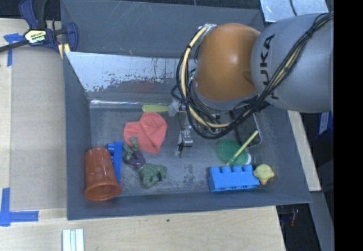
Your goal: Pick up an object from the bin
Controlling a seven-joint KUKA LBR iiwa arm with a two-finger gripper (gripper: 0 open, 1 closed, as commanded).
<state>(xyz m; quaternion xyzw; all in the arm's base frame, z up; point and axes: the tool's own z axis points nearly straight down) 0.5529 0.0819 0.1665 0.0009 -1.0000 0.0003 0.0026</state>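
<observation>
end effector (184,141) hangs low over the floor of the bin (76,131), about mid-bin, just right of the crumpled red soft thing (146,132). wide or narrow? cannot tell from this angle, and i see nothing in its grip. reads as the approach step, nothing picked yet. nearest candidates are that red thing on its left, the green round piece (229,152) on its right, and the grey-green toy figure (152,175) nearer the front wall. next move, i'd judge: centre over one of them, drop, then close.

The arm (295,68) covers much of a dark thing (248,131), perhaps flat.
</observation>
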